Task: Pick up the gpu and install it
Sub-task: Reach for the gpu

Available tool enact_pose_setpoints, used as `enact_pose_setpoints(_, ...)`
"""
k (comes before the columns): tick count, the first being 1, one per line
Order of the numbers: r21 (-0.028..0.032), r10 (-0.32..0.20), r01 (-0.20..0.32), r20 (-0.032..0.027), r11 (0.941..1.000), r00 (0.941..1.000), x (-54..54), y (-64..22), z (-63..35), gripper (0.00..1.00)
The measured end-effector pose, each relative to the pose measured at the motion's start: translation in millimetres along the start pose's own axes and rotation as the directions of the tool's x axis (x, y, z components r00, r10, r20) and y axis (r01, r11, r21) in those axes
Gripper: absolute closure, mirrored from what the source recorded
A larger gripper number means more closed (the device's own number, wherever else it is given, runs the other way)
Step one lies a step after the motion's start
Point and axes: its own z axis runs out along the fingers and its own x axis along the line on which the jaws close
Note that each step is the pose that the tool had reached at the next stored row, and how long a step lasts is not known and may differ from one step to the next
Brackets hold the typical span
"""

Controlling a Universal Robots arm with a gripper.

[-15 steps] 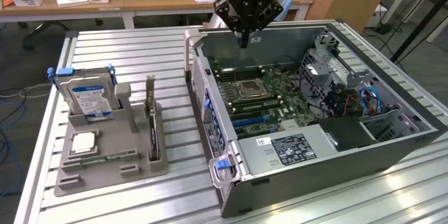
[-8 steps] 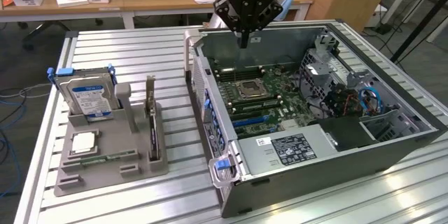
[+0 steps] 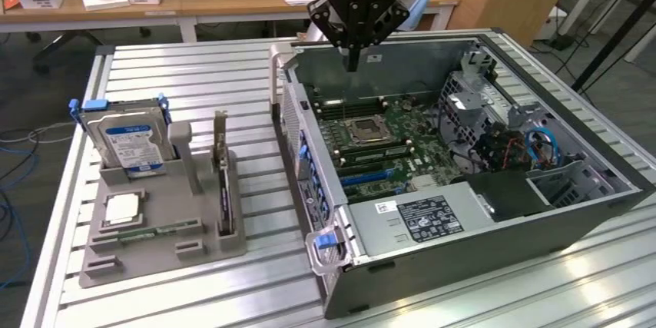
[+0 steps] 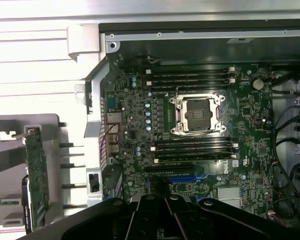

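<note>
The gpu (image 3: 221, 183) stands on edge in a slot of the grey holder (image 3: 164, 247), on the exterior view's left, with its silver bracket end up. From the wrist camera the gpu (image 4: 37, 175) appears as a thin greenish board beside the case wall. My gripper (image 3: 354, 59) hangs over the far end of the open computer case (image 3: 451, 228), well apart from the card. Its fingers are shut with nothing between them. In the wrist view the gripper (image 4: 165, 201) sits above the motherboard (image 4: 135, 130), near the blue expansion slots (image 4: 172, 177).
A hard drive (image 3: 128, 142) with a blue-white label stands upright in the holder, with a processor (image 3: 123, 209) and a memory stick (image 3: 154, 230) lying flat in front of it. The motherboard's empty socket (image 4: 197, 114) lies between memory slots. Cables and a drive cage (image 3: 512, 140) crowd the case's right side.
</note>
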Motion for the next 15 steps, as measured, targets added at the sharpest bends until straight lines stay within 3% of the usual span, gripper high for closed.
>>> enact_pose_setpoints(15,0.0,0.0,0.0,-0.0001,1.0,1.0,14.5,-1.2,1.2,0.89)
